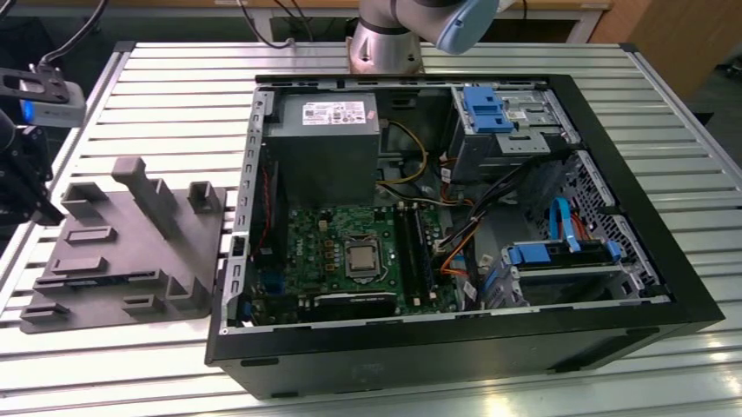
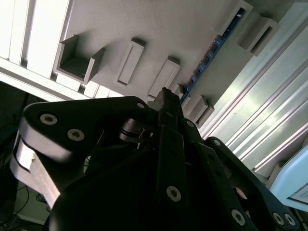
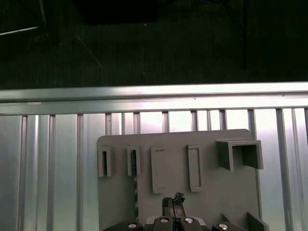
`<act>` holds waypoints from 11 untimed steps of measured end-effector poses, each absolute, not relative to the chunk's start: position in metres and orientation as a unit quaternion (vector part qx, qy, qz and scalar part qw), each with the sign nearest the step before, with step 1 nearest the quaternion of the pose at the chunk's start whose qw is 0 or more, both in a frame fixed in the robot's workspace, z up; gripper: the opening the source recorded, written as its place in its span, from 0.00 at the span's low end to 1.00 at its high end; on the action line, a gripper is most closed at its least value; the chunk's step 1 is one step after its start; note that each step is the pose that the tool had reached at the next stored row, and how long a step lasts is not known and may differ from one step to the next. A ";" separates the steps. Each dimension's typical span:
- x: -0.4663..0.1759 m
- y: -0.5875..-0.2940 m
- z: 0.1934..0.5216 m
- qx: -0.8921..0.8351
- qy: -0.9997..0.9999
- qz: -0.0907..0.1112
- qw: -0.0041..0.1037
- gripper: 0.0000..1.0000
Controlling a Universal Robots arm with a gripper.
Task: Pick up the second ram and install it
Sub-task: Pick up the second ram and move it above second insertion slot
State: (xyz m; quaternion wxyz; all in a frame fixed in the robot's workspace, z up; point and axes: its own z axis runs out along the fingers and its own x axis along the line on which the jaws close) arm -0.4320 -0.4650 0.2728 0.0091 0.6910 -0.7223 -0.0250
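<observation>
**rigwatcher:** Where's the second ram (image 3: pixel 135 192) at the moment? Is it picked up?

**slotjockey:** Nope, it's sitting in the grey holder tray (image 3: pixel 211 192), standing on edge in one of the tray's narrow slots. It looks like a thin dark strip running across the tray.

**rigwatcher:** And the gripper (image 3: pixel 173 202)?

**slotjockey:** It hangs over the tray, near the ram but off to one side and not touching it. In both wrist views the tips look pinched together with nothing between them, so it's clenched and empty.

**rigwatcher:** The rest of the setup?

**slotjockey:** The tray lies on the slatted metal table (image 1: pixel 174 95). The open PC case (image 1: pixel 464 347) is just beside the tray, on the exterior view's right, with the motherboard (image 1: pixel 336 234) exposed.
</observation>
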 end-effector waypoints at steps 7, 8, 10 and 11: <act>-0.432 -0.465 0.269 0.693 -0.720 -0.025 0.009 0.11; -0.432 -0.465 0.269 0.694 -0.720 -0.025 0.009 0.11; -0.432 -0.465 0.268 0.694 -0.719 -0.025 0.009 0.11; -0.432 -0.465 0.267 0.694 -0.719 -0.025 0.009 0.11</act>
